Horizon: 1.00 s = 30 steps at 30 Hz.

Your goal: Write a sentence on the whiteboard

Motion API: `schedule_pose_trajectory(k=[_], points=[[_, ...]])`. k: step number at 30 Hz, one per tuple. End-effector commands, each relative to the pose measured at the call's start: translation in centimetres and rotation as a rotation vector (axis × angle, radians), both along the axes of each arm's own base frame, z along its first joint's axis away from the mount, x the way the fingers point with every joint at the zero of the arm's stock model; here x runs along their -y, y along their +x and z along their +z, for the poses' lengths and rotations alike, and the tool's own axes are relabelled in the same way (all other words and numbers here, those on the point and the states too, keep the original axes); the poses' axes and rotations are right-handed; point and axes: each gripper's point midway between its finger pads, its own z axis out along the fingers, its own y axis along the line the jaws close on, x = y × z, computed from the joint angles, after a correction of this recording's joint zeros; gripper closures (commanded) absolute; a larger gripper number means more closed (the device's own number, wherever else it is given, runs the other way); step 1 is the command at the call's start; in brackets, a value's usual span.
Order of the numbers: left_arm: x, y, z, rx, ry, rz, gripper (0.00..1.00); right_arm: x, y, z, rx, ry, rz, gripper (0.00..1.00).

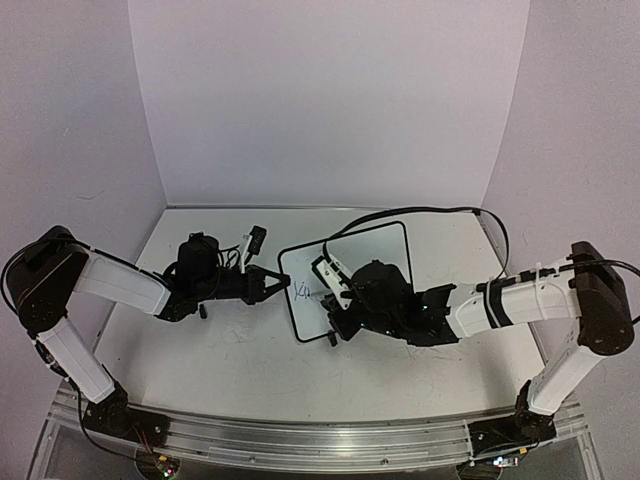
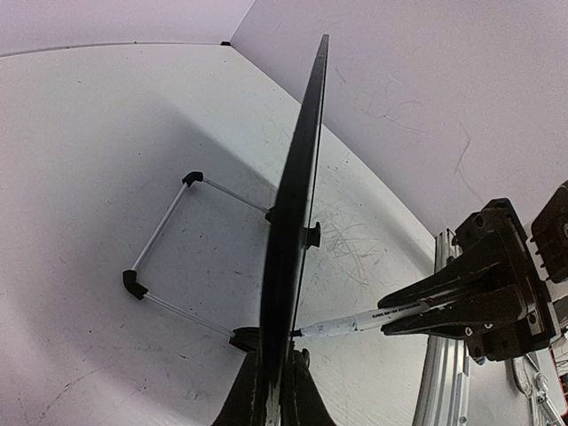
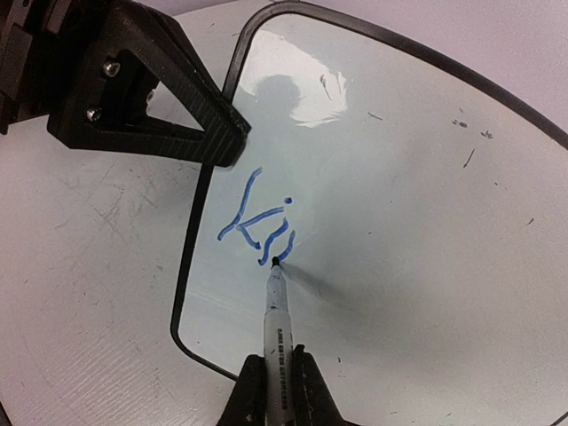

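The whiteboard [image 1: 365, 245], seemingly light and stiff but easy to tip, stands mid-table [image 1: 220, 350], the left gripper [image 1: 278, 283] clenched on its 9 o'clock edge, the right gripper [image 3: 275, 390] grasping the marker [image 3: 276, 306] that writes the sentence [image 3: 257, 222].

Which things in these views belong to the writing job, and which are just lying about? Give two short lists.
Belong to the job:
whiteboard, clamped at its edge by the left gripper
marker in the right gripper, tip on the board
first blue letters

Lying about:
small black-and-white object on the tabletop left of the board, too small to identify
grey scuffs on that tabletop
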Motion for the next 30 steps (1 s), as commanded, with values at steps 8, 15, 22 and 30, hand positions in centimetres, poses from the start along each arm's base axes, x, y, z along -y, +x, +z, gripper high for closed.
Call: schedule_pose_trajectory(k=[8,15,22,30], points=[[-0.4,-0.2,0.7,0.008,-0.001,0.007,1.0,-0.9,1.1,2.3,0.034,0.053,-0.036,1.0],[-0.4,-0.2,0.6,0.004,0.001,0.007,1.0,-0.9,1.4,2.7,0.045,0.062,-0.048,1.0],[-0.4,-0.2,0.6,0.005,0.0,0.007,1.0,-0.5,2.0,3.2,0.062,0.068,-0.075,1.0],[-0.4,-0.2,0.6,0.005,-0.001,0.006,1.0,-0.1,2.2,3.6,0.074,0.074,-0.092,1.0]])
